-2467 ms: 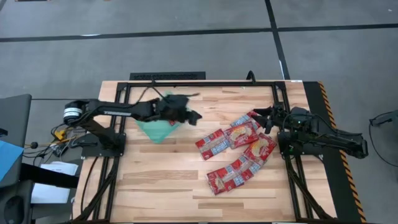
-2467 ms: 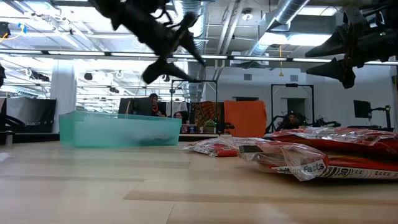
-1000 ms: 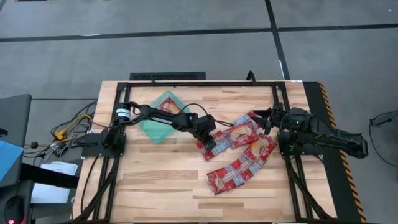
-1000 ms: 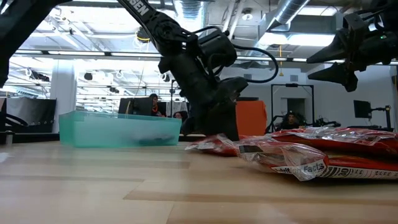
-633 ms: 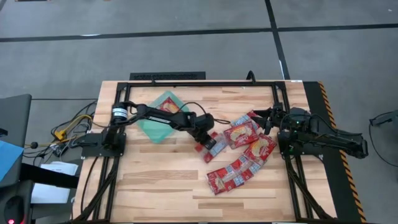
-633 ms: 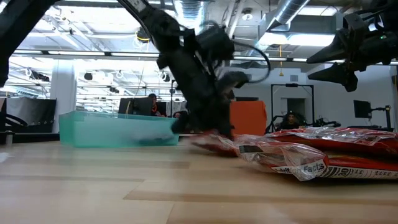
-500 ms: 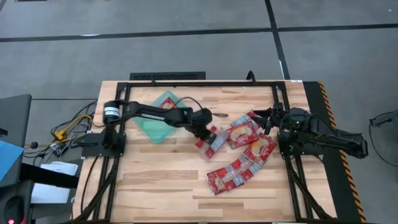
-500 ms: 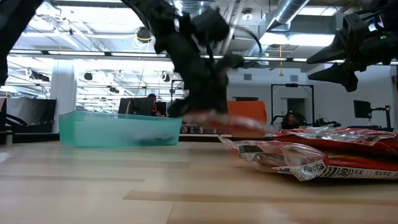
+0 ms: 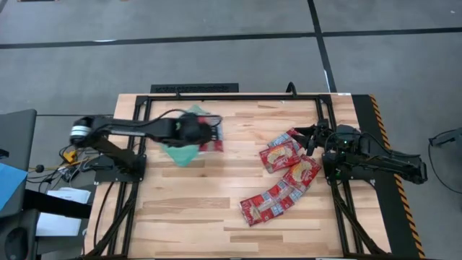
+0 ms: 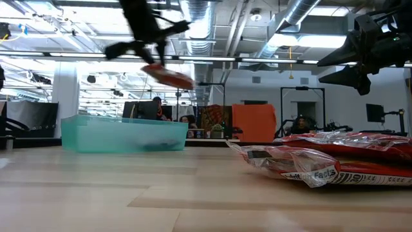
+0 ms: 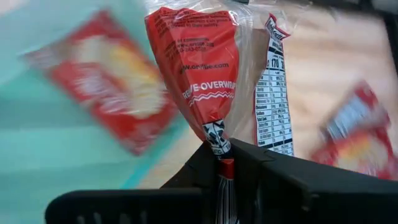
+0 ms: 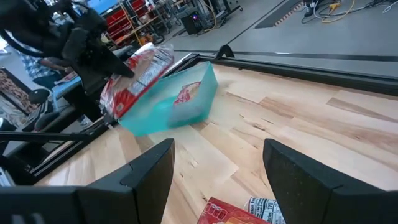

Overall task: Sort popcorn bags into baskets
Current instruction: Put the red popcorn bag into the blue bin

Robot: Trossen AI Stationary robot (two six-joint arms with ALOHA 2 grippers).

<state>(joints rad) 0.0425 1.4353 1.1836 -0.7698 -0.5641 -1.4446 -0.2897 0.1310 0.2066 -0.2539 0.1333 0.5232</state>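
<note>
A pale wooden slatted table framed in black metal is seen on a grey floor, and beyond it, in the low view, a large hall with ceiling pipes, strip lights and distant seated people can be made out. On the table's left part a shallow teal-green plastic tray is set, and inside it one flat glossy red popcorn packet is already lying, as the left wrist view shows.

Above the tray's right edge the left gripper is held, its fingers closed tight on the crimped end of a second red packet, which is carried clear of the table and hangs tilted. It is judged that the release over the tray comes next.

Five more red packets are left in a loose overlapping cluster on the table's right part, well apart from the tray, so the sorting is judged to be under halfway done.

The right gripper is parked just beside that cluster, its fingers spread wide and nothing held.
</note>
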